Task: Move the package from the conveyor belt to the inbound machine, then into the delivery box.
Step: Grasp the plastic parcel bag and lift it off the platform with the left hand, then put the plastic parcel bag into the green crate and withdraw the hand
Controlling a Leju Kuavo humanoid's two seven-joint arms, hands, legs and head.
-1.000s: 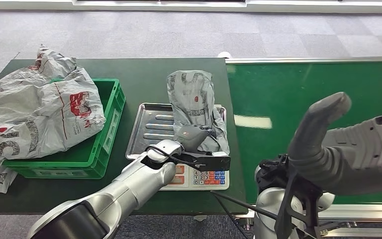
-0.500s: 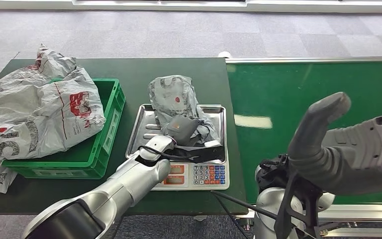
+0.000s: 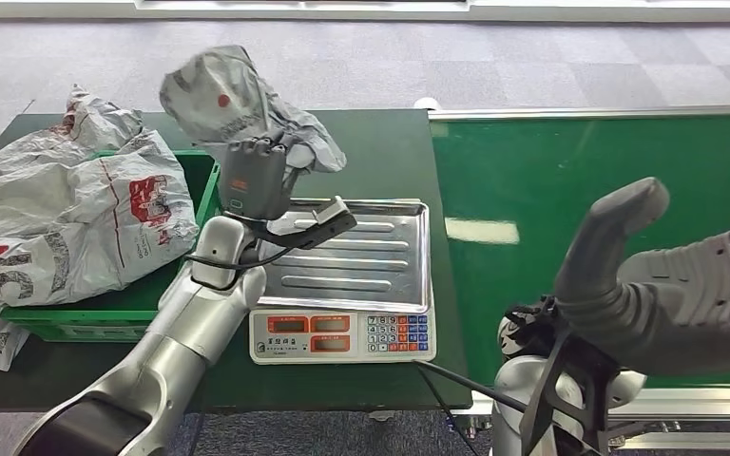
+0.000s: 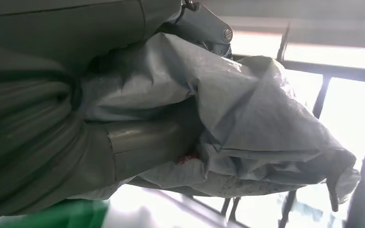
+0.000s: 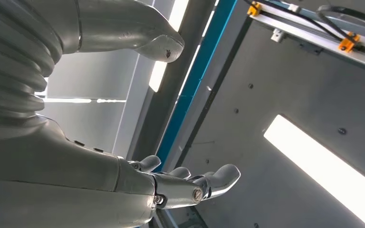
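A crumpled grey plastic package (image 3: 233,104) with a red dot is held up in the air by my left hand (image 3: 252,180), above the gap between the green delivery box (image 3: 143,294) and the scale's steel tray (image 3: 361,256). In the left wrist view the thumb presses into the package (image 4: 247,118). The scale, the inbound machine (image 3: 342,334), has a bare tray. My right hand (image 3: 665,285) is raised close to the camera over the green conveyor belt (image 3: 570,190), fingers spread (image 5: 190,185) and holding nothing.
Large grey parcels with red print (image 3: 67,218) fill and overhang the green box on the dark green table (image 3: 380,152). A black cable runs from the scale's front past my right arm. Grey carpet lies beyond the table.
My left hand has lifted the package off the scale's tray and carried it up and to the left, toward the green box. The right hand has stayed where it was.
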